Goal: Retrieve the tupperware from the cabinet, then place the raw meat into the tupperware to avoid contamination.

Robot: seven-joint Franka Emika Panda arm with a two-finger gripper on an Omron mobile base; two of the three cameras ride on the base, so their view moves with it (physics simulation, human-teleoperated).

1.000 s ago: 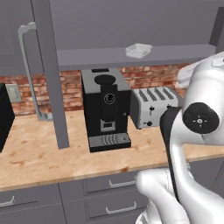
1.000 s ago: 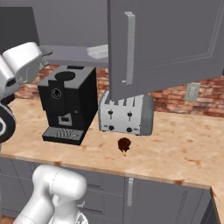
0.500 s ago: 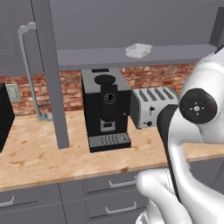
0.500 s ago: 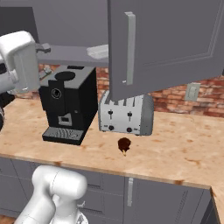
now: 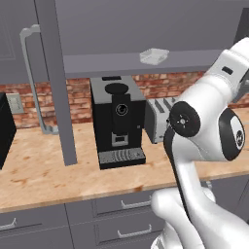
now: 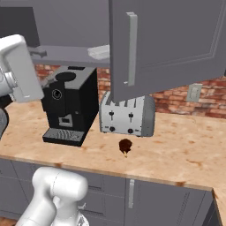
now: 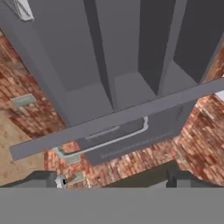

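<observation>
the tupperware (image 5: 154, 55) sits on the open cabinet (image 6: 167, 44) shelf, up and ahead of the gripper (image 7: 113, 181), whose jaws stand wide, empty.

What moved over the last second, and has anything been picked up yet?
Only the white arm moved, swinging across the left base view and rising at the right base view's left edge. Nothing was grasped. The pale translucent tupperware on the grey cabinet shelf and the reddish-brown raw meat stayed put.
</observation>
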